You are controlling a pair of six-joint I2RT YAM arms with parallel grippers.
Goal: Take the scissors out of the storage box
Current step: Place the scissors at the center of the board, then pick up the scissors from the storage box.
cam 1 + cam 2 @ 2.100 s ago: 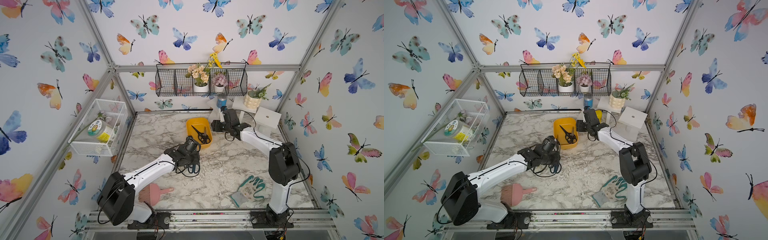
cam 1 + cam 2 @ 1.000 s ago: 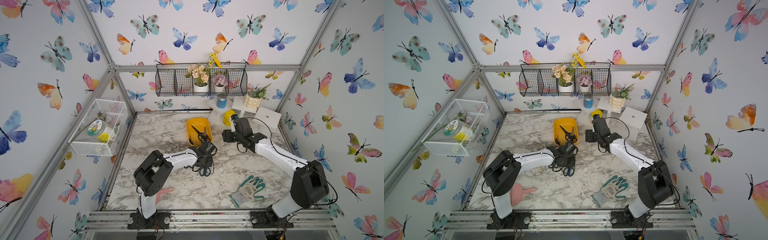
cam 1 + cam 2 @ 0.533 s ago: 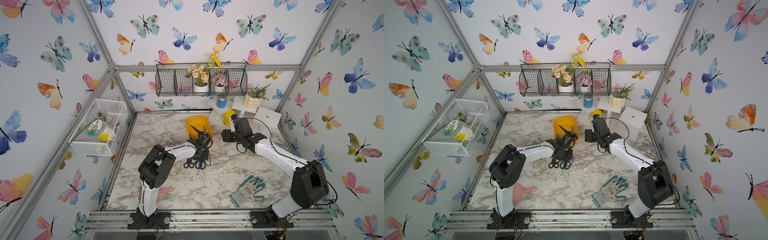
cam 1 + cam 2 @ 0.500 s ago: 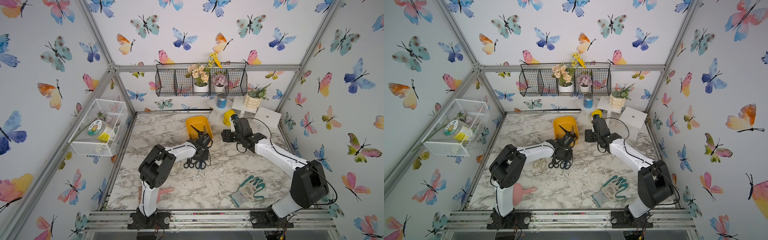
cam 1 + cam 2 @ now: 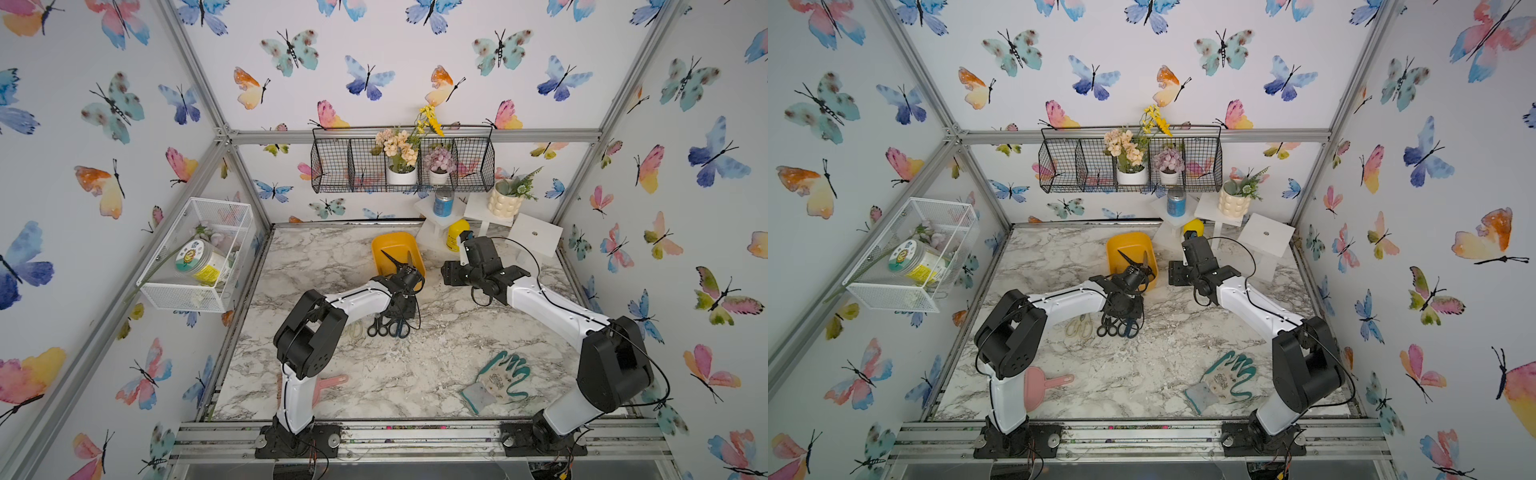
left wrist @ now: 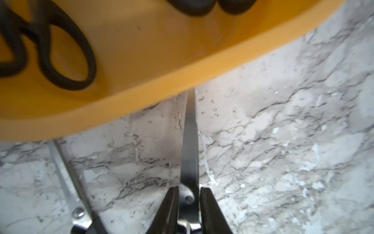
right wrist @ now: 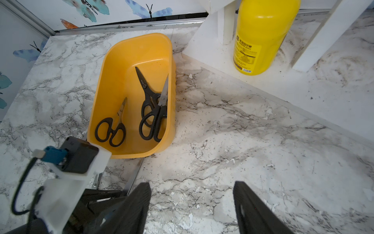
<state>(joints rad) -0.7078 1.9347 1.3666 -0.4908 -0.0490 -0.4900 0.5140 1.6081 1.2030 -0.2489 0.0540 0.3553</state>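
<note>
The yellow-orange storage box (image 5: pixel 384 245) (image 7: pixel 121 66) holds three black-handled scissors (image 7: pixel 151 113); one is small (image 7: pixel 112 129). Just in front of the box, several scissors lie side by side on the marble: cream-handled (image 5: pixel 1079 326), black-handled (image 5: pixel 1106 328) and blue-handled (image 5: pixel 1129 328). My left gripper (image 6: pixel 189 194) (image 5: pixel 400 309) is low over them, its jaws tight on either side of the pivot of one pair of scissors (image 6: pixel 189 141), whose blade points at the box. My right gripper (image 7: pixel 191 186) (image 5: pixel 451 276) hangs open over bare marble to the right of the box.
A yellow bottle (image 7: pixel 261 36) and white stands (image 5: pixel 534 235) sit behind the right gripper. A glove (image 5: pixel 498 380) lies front right and a pink brush (image 5: pixel 1042 388) front left. A white mesh basket (image 5: pixel 199 253) hangs on the left wall, a black wire basket (image 5: pixel 403 166) on the back wall.
Over the last second my left gripper has swung back toward the box front, and its scissors now lie beside the others on the marble. The right arm has stayed still.
</note>
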